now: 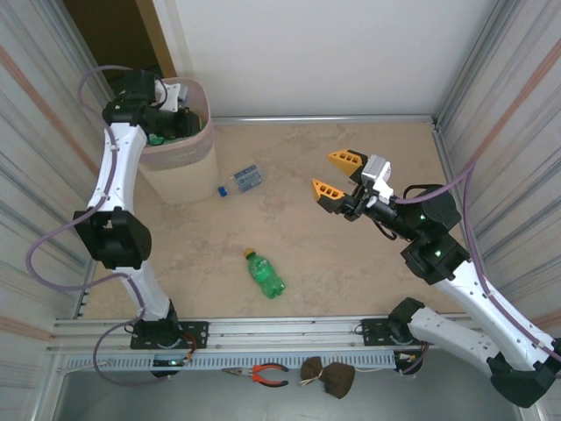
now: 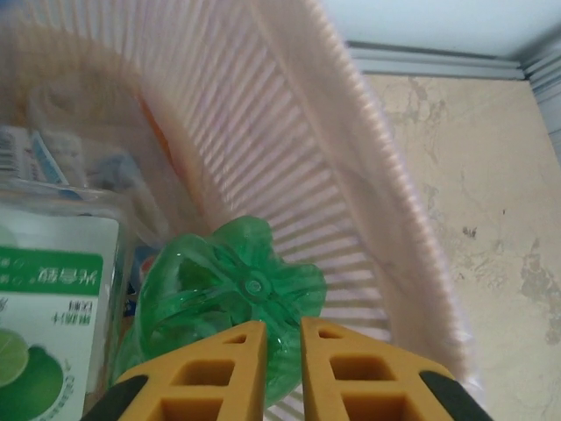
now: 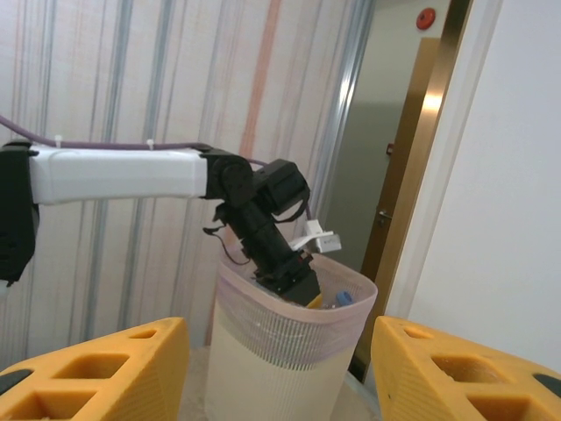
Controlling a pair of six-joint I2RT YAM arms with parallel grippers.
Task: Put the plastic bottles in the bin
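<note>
This looks like a robotics lab test cell. A slotted aluminium rail [image 1: 289, 329] carries the bases of two robot arms [image 1: 118, 175], with purple cables [image 1: 29, 254] looping off them. Beyond the rail lies a stone-patterned tabletop [image 1: 351, 272], walled by striped panels [image 1: 517, 105] on both sides and a white wall [image 1: 307, 53] opposite. Just before the rail lie pliers [image 1: 263, 374] with red handles.

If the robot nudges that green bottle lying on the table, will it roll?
Likely: the green bottle lies on its side, round-bodied, on the flat table, so a sideways nudge should roll it. It looks like small thin plastic, so probably light and apt to skid.
</note>
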